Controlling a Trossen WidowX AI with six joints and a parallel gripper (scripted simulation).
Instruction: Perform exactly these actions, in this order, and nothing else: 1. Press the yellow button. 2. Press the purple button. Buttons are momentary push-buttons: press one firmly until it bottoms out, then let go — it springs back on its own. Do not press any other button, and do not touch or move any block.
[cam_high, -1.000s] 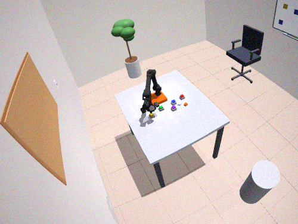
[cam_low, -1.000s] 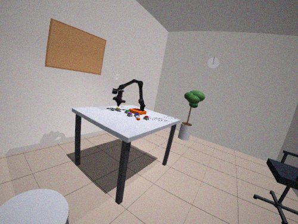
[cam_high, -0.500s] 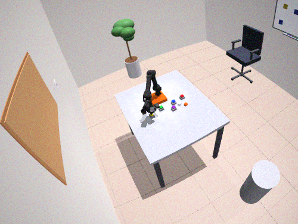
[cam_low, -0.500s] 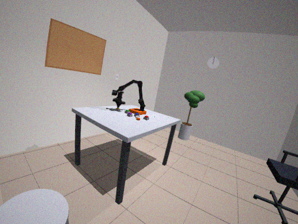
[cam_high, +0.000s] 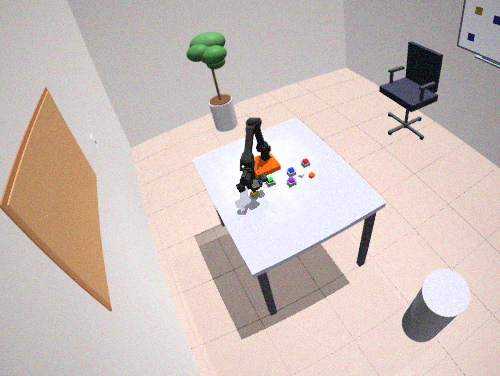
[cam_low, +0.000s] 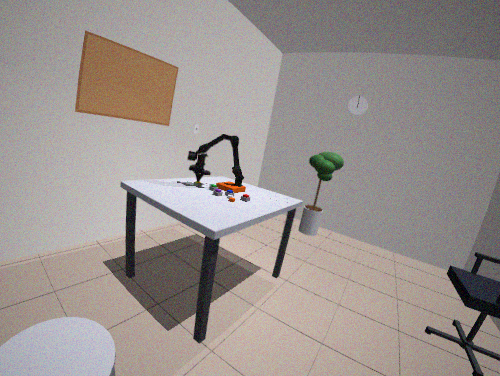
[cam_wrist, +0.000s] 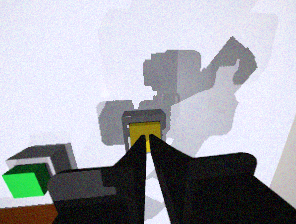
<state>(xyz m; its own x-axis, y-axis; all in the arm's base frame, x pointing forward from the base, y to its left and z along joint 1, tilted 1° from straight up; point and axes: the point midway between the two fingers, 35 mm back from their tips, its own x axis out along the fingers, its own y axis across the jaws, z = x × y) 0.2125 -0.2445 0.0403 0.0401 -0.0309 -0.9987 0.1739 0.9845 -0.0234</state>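
The yellow button (cam_high: 254, 193) (cam_wrist: 137, 131) sits in a grey housing on the white table (cam_high: 320, 215) (cam_low: 165, 202). My gripper (cam_high: 254, 189) (cam_low: 198, 181) (cam_wrist: 147, 138) is shut and empty, pointing down, with its fingertips at the yellow cap. The tips look to be on the cap or just above it; how deep the cap sits is hard to tell. The purple button (cam_high: 291, 180) (cam_low: 217, 191) stands apart from the gripper, beyond the green button, and is not in the wrist view.
The green button (cam_high: 270, 179) (cam_low: 213, 186) (cam_wrist: 24, 185) is close beside the gripper. The blue button (cam_high: 291, 170) (cam_low: 229, 192) and red button (cam_high: 305, 161) (cam_low: 245, 196) stand farther off. An orange block (cam_high: 311, 175) (cam_low: 231, 199) and a small white block (cam_high: 301, 175) lie near the purple button.
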